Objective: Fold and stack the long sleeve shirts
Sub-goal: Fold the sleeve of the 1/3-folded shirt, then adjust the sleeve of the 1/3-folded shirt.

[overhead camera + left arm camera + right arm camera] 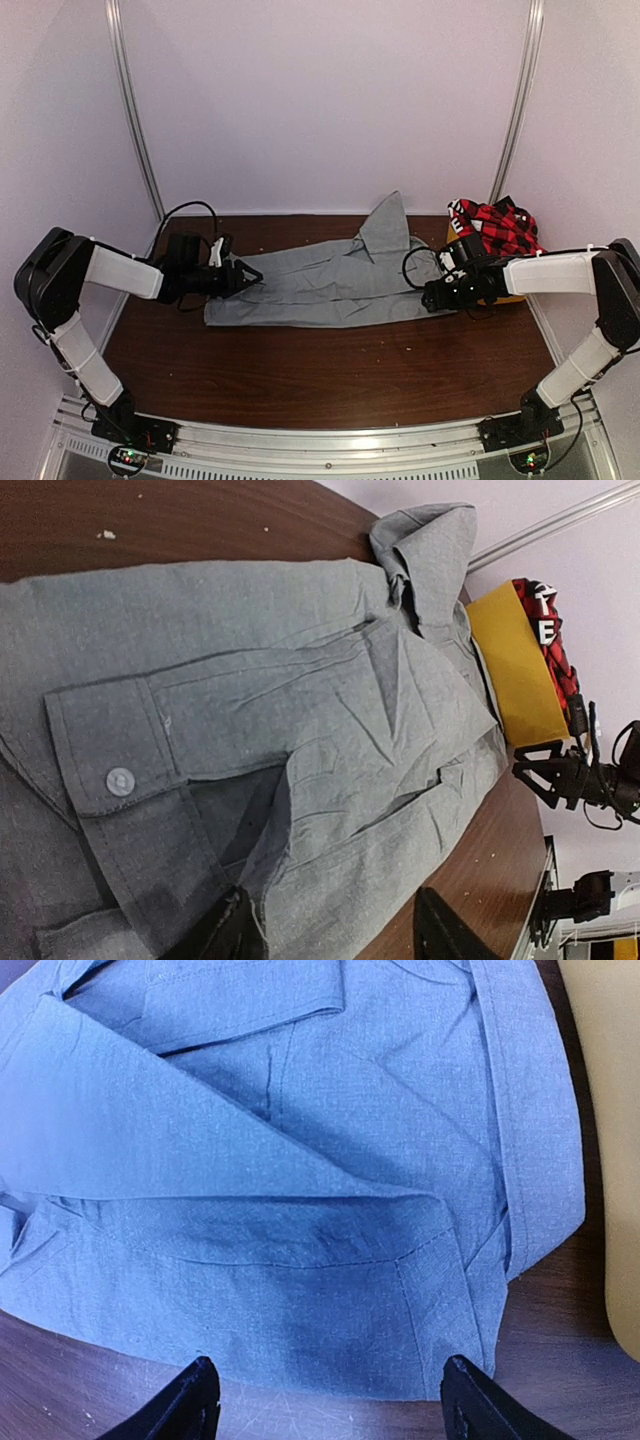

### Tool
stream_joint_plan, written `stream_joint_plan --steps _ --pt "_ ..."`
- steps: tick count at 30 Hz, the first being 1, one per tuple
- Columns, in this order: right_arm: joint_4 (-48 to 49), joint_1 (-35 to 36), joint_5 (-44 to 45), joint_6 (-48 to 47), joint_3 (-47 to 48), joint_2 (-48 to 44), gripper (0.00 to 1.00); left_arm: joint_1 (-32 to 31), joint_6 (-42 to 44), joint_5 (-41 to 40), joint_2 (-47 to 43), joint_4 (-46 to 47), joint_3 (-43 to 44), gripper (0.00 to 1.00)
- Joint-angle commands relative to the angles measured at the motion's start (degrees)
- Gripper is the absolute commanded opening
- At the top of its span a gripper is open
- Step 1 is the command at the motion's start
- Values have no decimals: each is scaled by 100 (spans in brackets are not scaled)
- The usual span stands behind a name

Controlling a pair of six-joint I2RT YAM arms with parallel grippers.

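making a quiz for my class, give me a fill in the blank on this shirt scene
1. The plaid shirt sits in a ____ tub.
2. A single round ____ shows on the cuff of the grey shirt.
3. The left gripper and the right gripper, one at each end of the grey shirt, both have their jaws ____.
4. The plaid shirt is red and ____.

Missing words: yellow; button; open; black
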Motion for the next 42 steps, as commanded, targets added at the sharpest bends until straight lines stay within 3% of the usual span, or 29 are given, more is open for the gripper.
stream_joint_plan --steps 1,10,20,30,35,42 --pt "128 -37 -57 -54 -42 107 77 43 -210 -40 310 1111 -300 58" --pt "198 -33 -160 -35 -66 203 77 47 -62 -333 140 1073 -501 61" --pt "277 -29 -295 -27 -36 325 77 52 816 -1475 -195 -290 -213 63" --pt "243 -23 -326 -43 3 339 77 88 1052 -1335 487 -899 441 66" --pt "259 -21 -331 -42 -6 346 77 198 996 -1091 657 -778 417 65" --pt "349 -11 -395 -12 -79 397 77 289 854 -594 899 -314 281 53"
